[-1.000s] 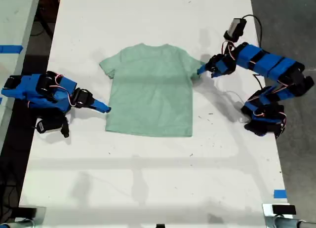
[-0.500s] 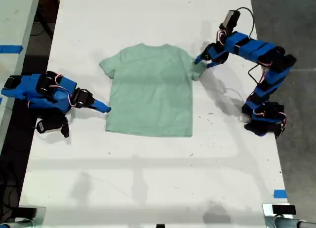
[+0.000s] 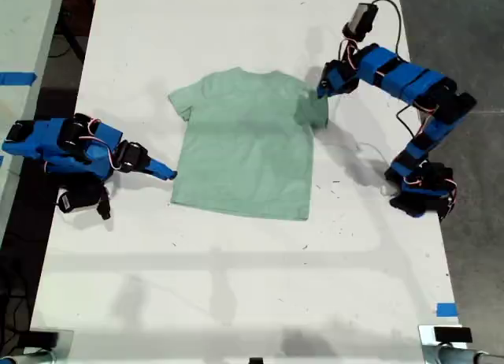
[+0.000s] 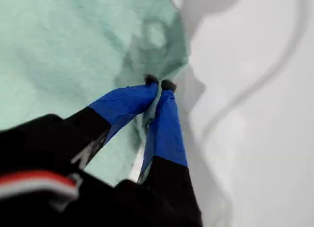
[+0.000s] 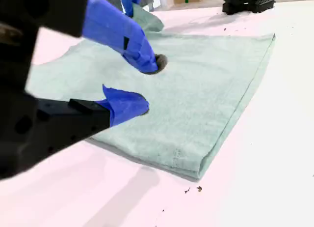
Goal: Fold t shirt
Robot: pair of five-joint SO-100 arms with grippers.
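The pale mint-green t shirt (image 3: 244, 143) lies flat on the white table (image 3: 236, 285), neck toward the far edge. My first gripper (image 3: 321, 88), on the arm at the exterior view's right, is shut on the shirt's sleeve, and the first wrist view shows cloth (image 4: 64, 50) pinched between its blue fingertips (image 4: 159, 84). My second gripper (image 3: 169, 174), on the arm at the exterior view's left, rests low beside the shirt's bottom corner. It stands open (image 5: 146, 86), with the shirt's hem (image 5: 206, 89) just beyond it and nothing between its fingers.
Blue tape marks sit at the exterior view's left edge (image 3: 17, 77) and near its lower right corner (image 3: 446, 309). The first arm's base (image 3: 421, 191) stands near the table's edge at the exterior view's right. Dark floor lies beyond both long edges.
My first gripper has moved toward the far edge with the sleeve, raising it. The whole shirt has slid slightly toward the exterior view's right and turned a little. The second arm has not moved.
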